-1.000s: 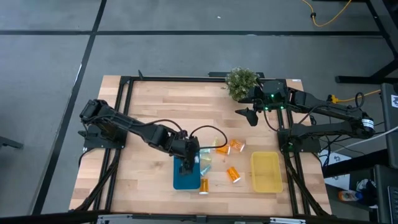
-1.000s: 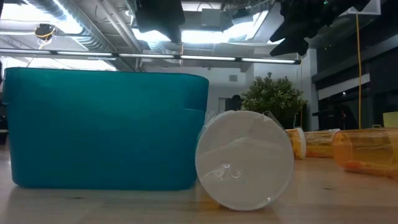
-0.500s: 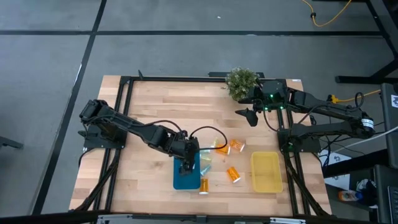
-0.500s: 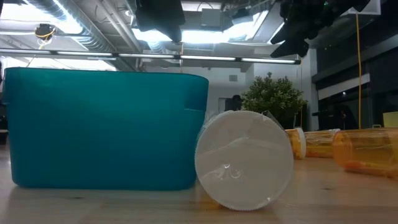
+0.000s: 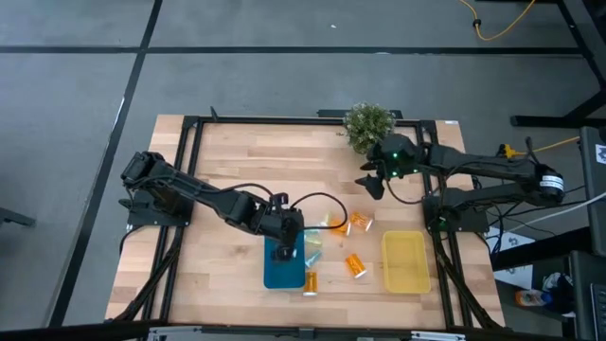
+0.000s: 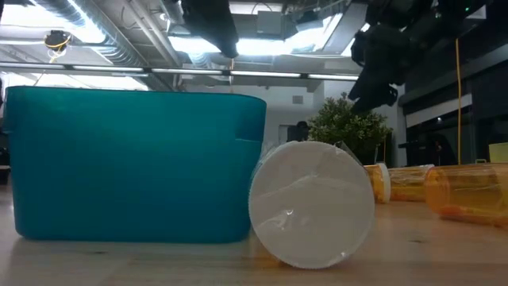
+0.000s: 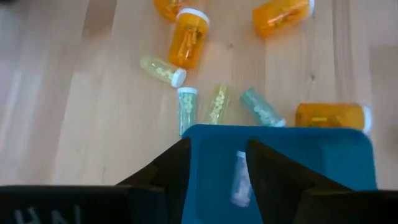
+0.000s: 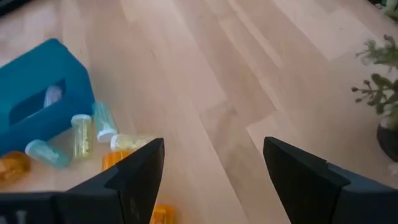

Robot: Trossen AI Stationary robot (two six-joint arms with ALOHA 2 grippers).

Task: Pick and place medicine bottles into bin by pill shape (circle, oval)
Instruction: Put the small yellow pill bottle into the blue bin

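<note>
The left end effector (image 5: 284,252) hangs over the shallow rectangular blue plastic bin (image 5: 273,275) near the front edge of the pale wooden desk (image 5: 227,161). Its two dark fingers (image 7: 168,171) are spread apart with nothing between them, and in the left wrist view a small pale translucent bottle (image 7: 239,180) lies flat inside the blue bin beneath them. Just beyond the bin's far rim, three slim bottles lie on the desk side by side: a pale green one (image 7: 186,109), a yellow-green one (image 7: 217,104) and a teal one (image 7: 259,109). A translucent orange bottle with a white cap (image 7: 331,116) lies against the bin's corner. Three further orange bottles (image 5: 360,223) and (image 5: 355,266) lie on the desk between the blue bin and the shallow rectangular yellow plastic bin (image 5: 405,262), which sits apart to the right. The right end effector (image 5: 372,183) hovers in the air beside the small potted green plant (image 5: 367,124), well apart from the bottles, its fingers (image 8: 140,171) wide apart and holding nothing.
</note>
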